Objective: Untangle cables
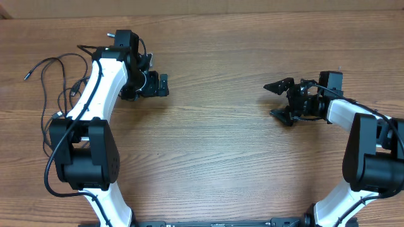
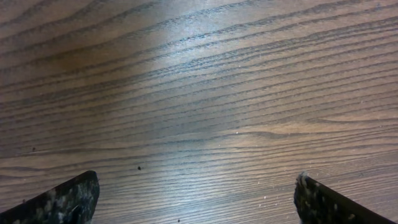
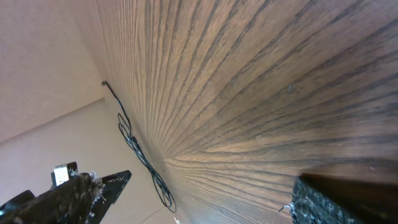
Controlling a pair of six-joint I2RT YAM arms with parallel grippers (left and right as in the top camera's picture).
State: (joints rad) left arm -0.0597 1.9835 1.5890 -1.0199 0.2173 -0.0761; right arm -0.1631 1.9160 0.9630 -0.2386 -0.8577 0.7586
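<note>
The cables (image 1: 43,113) are thin black cords lying in loose loops at the far left of the wooden table, partly hidden under my left arm. One small plug tip (image 1: 26,77) points left. The right wrist view shows the cables (image 3: 134,143) far off, near the table's edge. My left gripper (image 1: 165,85) is open over bare wood to the right of the cables, apart from them. In its own view the left gripper (image 2: 198,193) has nothing between its fingers. My right gripper (image 1: 276,101) is open at the table's right, its jaws facing left; in its wrist view the right gripper (image 3: 208,196) holds nothing.
Brown wood-grain table (image 1: 214,151) fills the overhead view. The two arms' black bases (image 1: 85,157) stand near the front edge at left and right. A pale wall or floor (image 3: 56,93) lies beyond the table's edge in the right wrist view.
</note>
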